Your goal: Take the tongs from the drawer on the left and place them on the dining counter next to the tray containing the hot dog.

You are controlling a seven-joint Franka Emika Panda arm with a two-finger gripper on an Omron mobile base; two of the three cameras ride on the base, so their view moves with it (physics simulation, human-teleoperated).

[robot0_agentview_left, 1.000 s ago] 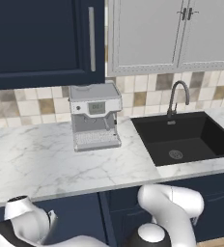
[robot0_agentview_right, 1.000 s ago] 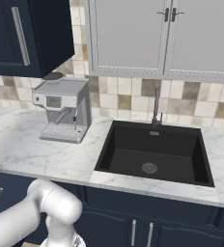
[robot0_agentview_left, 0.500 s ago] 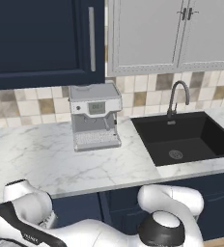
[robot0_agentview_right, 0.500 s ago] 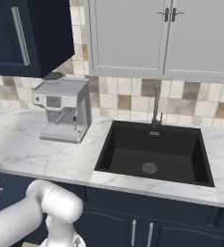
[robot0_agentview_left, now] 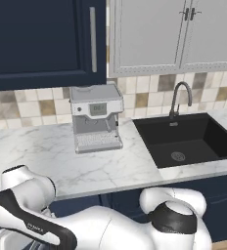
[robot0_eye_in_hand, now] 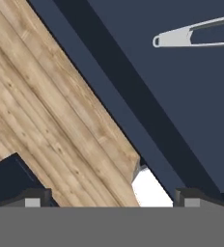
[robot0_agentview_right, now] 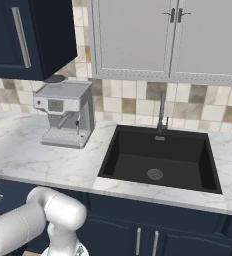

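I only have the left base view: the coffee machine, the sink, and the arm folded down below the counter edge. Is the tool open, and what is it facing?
Observer: In the hand view the tool is open, its tips spread wide with nothing between them.
Operator: What's ahead of it?
Observer: An open navy drawer running diagonally, with wooden floor beside it, so the hand is low.
Operator: Anything near it?
Observer: Yes, the silver tongs lie in that navy drawer, well apart from the tips.
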